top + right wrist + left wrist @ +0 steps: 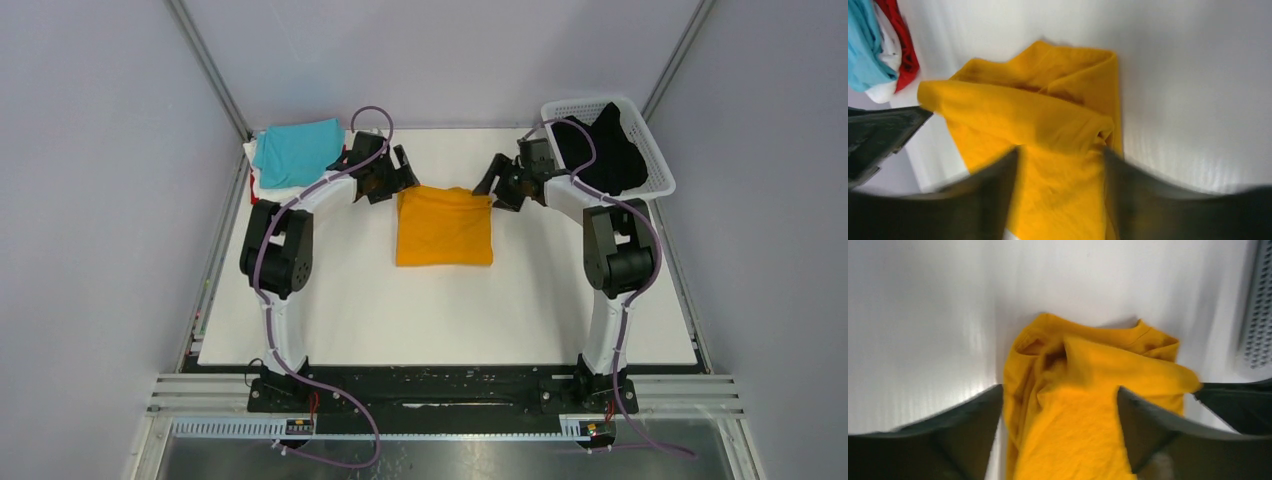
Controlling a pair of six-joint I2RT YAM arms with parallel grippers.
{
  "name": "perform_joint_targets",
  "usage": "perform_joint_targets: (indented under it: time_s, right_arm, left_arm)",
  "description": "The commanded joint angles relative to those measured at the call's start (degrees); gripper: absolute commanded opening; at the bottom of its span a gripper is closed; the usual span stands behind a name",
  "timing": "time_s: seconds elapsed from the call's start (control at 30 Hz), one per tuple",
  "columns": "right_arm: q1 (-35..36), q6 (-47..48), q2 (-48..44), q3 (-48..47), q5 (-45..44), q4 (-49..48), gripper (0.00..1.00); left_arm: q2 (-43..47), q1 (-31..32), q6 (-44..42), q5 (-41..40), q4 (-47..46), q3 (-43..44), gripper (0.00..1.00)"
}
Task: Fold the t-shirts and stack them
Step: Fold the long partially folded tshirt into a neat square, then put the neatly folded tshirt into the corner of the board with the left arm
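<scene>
Left gripper (395, 173) and right gripper (498, 183): jaws parted, nothing clamped, hung over far corners of the folded orange-yellow shirt (445, 228) lying mid-table (350, 300). Turquoise shirt (295, 150) lay far left. Black shirt (606, 152) sat in basket (657, 172).

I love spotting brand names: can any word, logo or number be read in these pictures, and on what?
None readable. The orange-yellow t-shirt, turquoise t-shirt and basket show no print; small parts at the arm bases are too small to tell.
</scene>
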State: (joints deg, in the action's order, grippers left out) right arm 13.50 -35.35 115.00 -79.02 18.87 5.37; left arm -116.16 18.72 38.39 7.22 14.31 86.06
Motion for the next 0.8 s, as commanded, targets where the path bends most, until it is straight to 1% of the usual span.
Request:
perform_joint_targets:
  time_s: [0.0, 0.07, 0.13, 0.27, 0.37, 0.5, 0.53, 0.57, 0.67, 0.77]
  right_arm:
    - [-1.2, 1.8, -0.5, -5.6, -2.3, -1.4, 0.99]
    - [-1.2, 3.0, -2.0, -5.7, -1.8, 0.0, 0.99]
    - [-1.2, 3.0, -5.2, -2.8, -0.2, -0.6, 1.00]
    - [-1.1, 2.0, -14.2, 8.7, 0.7, -4.7, 0.99]
    - [-1.2, 1.8, -21.7, 17.6, -0.4, -7.6, 0.99]
    - [-1.2, 2.1, -32.0, 26.4, 0.3, -7.2, 0.99]
    - [-1.2, 2.4, -34.4, 28.3, 0.2, -6.9, 1.00]
    - [-1.2, 2.8, -36.7, 30.0, -0.3, -6.4, 0.99]
    - [-1.2, 4.7, -42.6, 33.4, -3.4, -4.2, 1.00]
    - [-1.4, 6.1, -46.5, 34.4, -6.2, -1.1, 0.99]
  left_arm:
    - [2.1, -0.5, -3.4, 1.9, 1.1, 5.0, 0.98]
    - [4.3, -0.5, -3.8, 3.1, 1.8, 2.2, 0.99]
    - [7.1, -0.5, -4.5, 5.2, 1.7, -1.5, 0.99]
    - [10.6, -0.4, -6.4, 7.6, 1.6, -8.8, 0.99]
    - [10.4, -0.2, -8.1, 6.5, 3.6, -11.0, 0.99]
    - [6.3, 0.9, -10.1, 4.3, 7.2, -9.0, 0.89]
    - [5.1, 1.3, -10.1, 3.4, 7.9, -8.2, 0.77]
    - [3.4, 1.6, -10.0, 3.6, 8.5, -7.3, 0.70]
    - [0.0, 3.0, -10.1, 3.5, 9.6, -4.6, 0.68]
    - [-2.6, 4.6, -10.4, 0.3, 12.7, -1.6, 0.68]
